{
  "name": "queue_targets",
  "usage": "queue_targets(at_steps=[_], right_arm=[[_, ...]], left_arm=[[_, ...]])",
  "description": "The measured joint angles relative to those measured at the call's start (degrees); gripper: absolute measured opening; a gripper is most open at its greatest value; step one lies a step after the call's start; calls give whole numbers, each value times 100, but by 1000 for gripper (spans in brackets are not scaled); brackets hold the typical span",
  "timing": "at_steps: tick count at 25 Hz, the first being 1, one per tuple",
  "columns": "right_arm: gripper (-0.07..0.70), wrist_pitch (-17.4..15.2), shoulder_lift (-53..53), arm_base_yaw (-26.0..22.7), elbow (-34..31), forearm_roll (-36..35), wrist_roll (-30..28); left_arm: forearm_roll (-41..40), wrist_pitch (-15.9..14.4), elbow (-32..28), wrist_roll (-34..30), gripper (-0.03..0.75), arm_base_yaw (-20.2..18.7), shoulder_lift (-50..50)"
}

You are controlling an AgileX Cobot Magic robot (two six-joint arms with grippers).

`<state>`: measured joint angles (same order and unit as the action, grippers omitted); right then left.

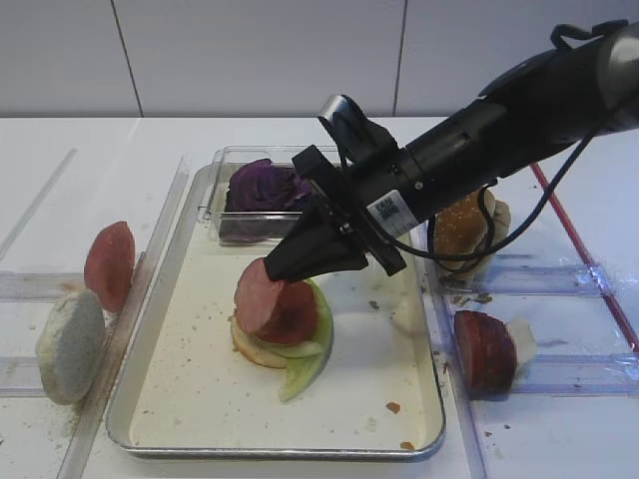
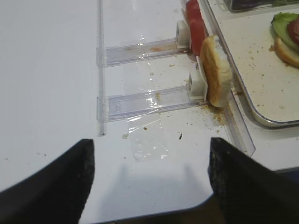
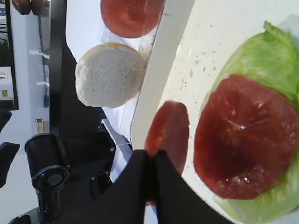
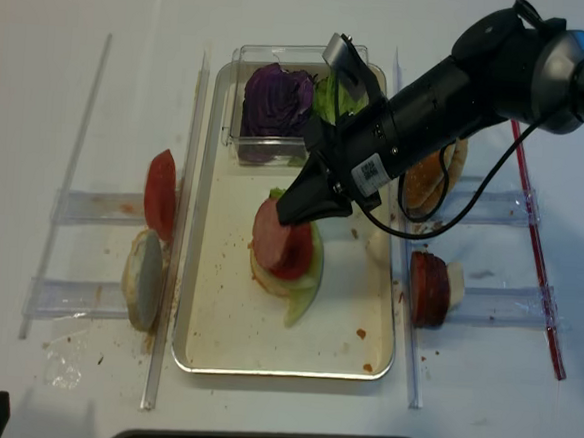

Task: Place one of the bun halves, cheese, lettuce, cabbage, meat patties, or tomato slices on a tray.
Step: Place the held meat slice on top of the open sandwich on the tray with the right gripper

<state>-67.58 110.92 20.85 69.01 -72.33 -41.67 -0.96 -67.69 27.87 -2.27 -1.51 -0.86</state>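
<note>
The silver tray (image 1: pixel 275 451) lies in the middle of the table. On it a bun half (image 1: pixel 250 349) carries lettuce (image 1: pixel 305 374) and a red tomato slice (image 1: pixel 298 317). My right gripper (image 1: pixel 272 269) reaches in from the right and is shut on a pink-faced meat patty (image 1: pixel 258 294). The patty stands on edge against the stack. The right wrist view shows the patty (image 3: pixel 168 130) pinched at its rim, beside the tomato slice (image 3: pixel 245 135). My left gripper (image 2: pixel 150 141) hangs open over bare table near the front edge, holding nothing.
A clear box (image 1: pixel 225 215) with purple cabbage (image 1: pixel 265 188) sits at the tray's far end. The left rack holds a tomato slice (image 1: pixel 110 264) and a pale floury disc (image 1: pixel 70 344). The right rack holds a bun half (image 1: pixel 461 228) and a meat patty (image 1: pixel 484 349).
</note>
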Motion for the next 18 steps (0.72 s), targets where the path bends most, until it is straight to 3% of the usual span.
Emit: queue_targets(at_steps=[18], right_arm=[[48, 0, 240, -25, 0, 133, -118]], left_arm=[[0, 0, 0, 2, 472, 0, 0]])
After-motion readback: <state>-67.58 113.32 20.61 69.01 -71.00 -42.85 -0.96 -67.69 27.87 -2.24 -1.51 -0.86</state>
